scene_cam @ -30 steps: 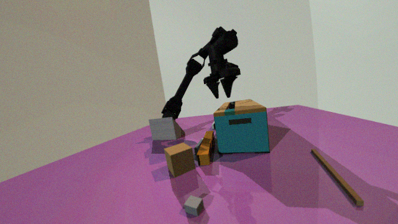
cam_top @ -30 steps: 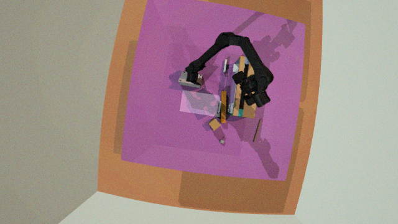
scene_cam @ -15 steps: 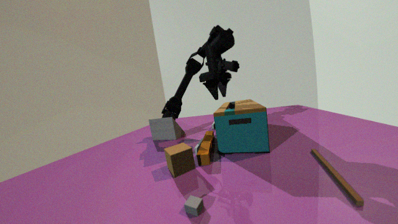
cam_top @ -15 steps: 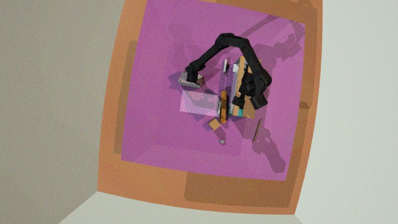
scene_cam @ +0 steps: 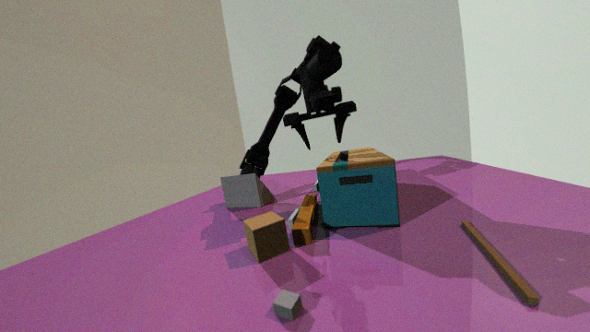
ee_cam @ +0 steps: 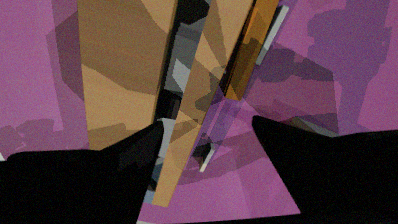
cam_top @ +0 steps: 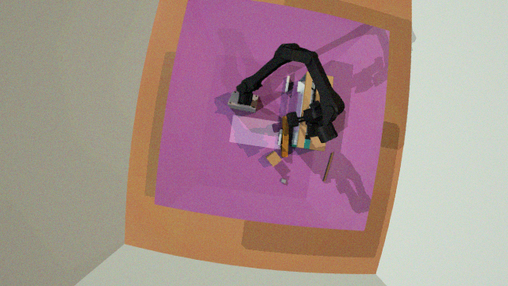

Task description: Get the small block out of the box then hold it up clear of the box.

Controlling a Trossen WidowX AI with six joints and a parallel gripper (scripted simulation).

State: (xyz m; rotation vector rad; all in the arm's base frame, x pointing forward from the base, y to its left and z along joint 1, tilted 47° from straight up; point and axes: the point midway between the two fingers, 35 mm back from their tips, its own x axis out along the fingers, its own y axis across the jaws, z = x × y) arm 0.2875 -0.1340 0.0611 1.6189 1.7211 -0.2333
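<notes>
The box (cam_top: 308, 85) (scene_cam: 359, 203) (ee_cam: 120, 90) stands upright on the table, with a teal end wall and a wooden top split by a long slot. Through the slot, the wrist view shows grey and dark surfaces; I cannot tell whether one is the small block. The shelf is not clearly visible. My gripper (scene_cam: 324, 145) (ee_cam: 208, 122) is open and empty, above the box top and toward its front side. In the wrist view its fingertips lie either side of the front strip of the top. A small grey cube (cam_top: 283, 181) (scene_cam: 287, 305) lies on the table away from the box.
An orange bar (cam_top: 285, 147) (scene_cam: 306, 219) (ee_cam: 247, 65) lies in front of the box, with thin white pieces nearby. A tan cube (cam_top: 274, 159) (scene_cam: 266, 237) is beyond its near end. A brown stick (cam_top: 329, 167) (scene_cam: 500, 263) lies past the teal end.
</notes>
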